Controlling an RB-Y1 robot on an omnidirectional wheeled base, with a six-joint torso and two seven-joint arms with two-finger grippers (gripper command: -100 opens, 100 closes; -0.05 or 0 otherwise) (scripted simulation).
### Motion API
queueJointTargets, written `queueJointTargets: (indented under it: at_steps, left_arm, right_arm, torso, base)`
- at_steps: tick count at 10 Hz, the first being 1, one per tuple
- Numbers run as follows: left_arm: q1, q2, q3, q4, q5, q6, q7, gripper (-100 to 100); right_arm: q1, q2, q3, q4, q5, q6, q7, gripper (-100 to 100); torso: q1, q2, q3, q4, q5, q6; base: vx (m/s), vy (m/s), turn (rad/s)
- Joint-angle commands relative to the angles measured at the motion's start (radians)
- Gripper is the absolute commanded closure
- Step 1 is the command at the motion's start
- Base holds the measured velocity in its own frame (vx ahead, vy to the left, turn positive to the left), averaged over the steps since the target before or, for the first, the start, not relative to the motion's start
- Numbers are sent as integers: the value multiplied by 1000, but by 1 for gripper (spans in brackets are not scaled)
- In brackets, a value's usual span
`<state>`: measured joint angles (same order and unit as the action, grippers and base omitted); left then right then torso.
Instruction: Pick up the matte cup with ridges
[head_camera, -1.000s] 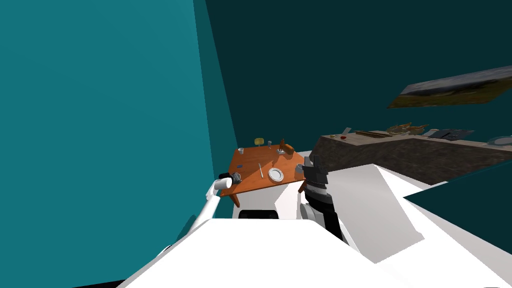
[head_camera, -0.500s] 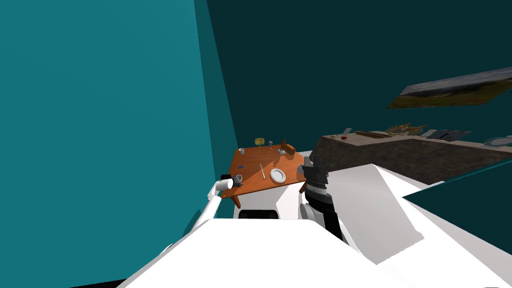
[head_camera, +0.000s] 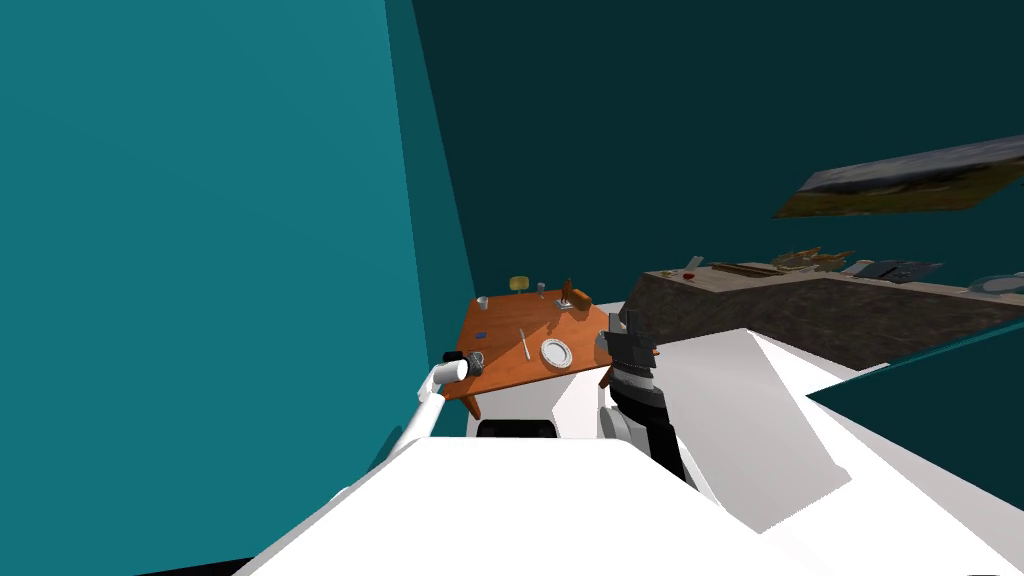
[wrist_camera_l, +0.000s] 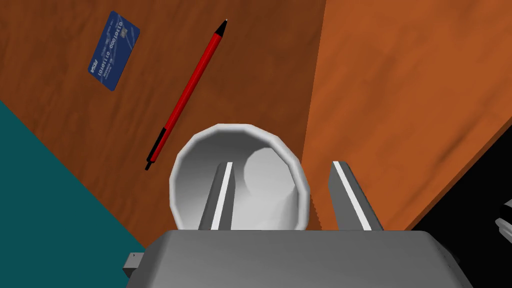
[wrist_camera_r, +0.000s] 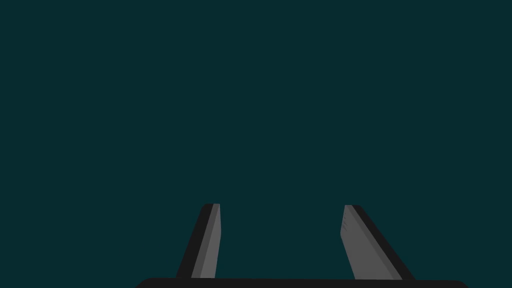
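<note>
A pale grey cup (wrist_camera_l: 260, 180) with a ridged outer wall stands upright near the corner of the orange-brown table (wrist_camera_l: 400, 90). My left gripper (wrist_camera_l: 283, 165) comes down over it. One finger (wrist_camera_l: 221, 195) is inside the cup and the other (wrist_camera_l: 350, 195) is outside, so they straddle the wall. A small gap still shows between the outer finger and the wall. In the head view the cup (head_camera: 474, 360) and my left gripper (head_camera: 468, 364) are at the table's near left corner. My right gripper (wrist_camera_r: 280, 206) is open and holds nothing; it hangs by the table's right edge (head_camera: 625, 335).
A red pen (wrist_camera_l: 190, 90) and a blue card (wrist_camera_l: 114, 51) lie beyond the cup. A plate (head_camera: 555, 351), a knife (head_camera: 523, 342) and small items sit further along the table. The table edge runs close beside the cup. A dark counter (head_camera: 800, 300) stands to the right.
My left hand has edged a little toward the cup at the table corner, and its fingers have drawn closer together. The right arm has not moved.
</note>
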<state>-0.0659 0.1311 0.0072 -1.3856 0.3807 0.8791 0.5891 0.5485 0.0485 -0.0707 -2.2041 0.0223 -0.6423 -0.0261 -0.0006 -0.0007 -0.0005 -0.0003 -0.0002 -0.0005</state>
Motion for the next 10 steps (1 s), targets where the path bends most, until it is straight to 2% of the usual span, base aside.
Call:
queueJointTargets:
  at_steps: [1, 4, 5, 6, 8, 9, 10]
  left_arm:
    - [0, 0, 0, 0, 0, 0, 0, 100]
    - [0, 0, 1, 0, 1, -1, 1, 100]
    - [0, 0, 1, 0, 1, -1, 1, 0]
    - [2, 7, -2, -30, 0, 27, 12, 100]
    - [4, 17, -3, -61, 2, 55, 24, 100]
    - [4, 14, -2, -50, 3, 43, 19, 100]
    - [4, 15, -2, -52, 3, 46, 20, 0]
  right_arm:
    - [0, 0, 0, 0, 0, 0, 0, 0]
    - [0, 0, 0, 0, 0, 0, 0, 0]
    - [0, 0, 0, 0, 0, 0, 0, 0]
    - [0, 0, 0, 0, 0, 0, 0, 0]
    - [0, 0, 0, 0, 0, 0, 0, 0]
    - [0, 0, 0, 0, 0, 0, 0, 0]
    - [0, 0, 0, 0, 0, 0, 0, 0]
  torso:
    - [0, 0, 0, 0, 0, 0]
    - [0, 0, 0, 0, 0, 1]
    - [0, 0, 0, 0, 0, 1]
    - [0, 0, 0, 0, 0, 1]
    - [0, 4, 2, 1, -1, 1]
    - [0, 4, 2, 1, -1, 1]
    - [0, 3, 2, 0, -1, 1]
  base:
    - [0, 0, 0]
    - [0, 0, 0]
    - [0, 0, 0]
    - [-34, 3, 3]
    - [-55, 3, 7]
    - [-23, 2, 3]
    - [0, 0, 0]
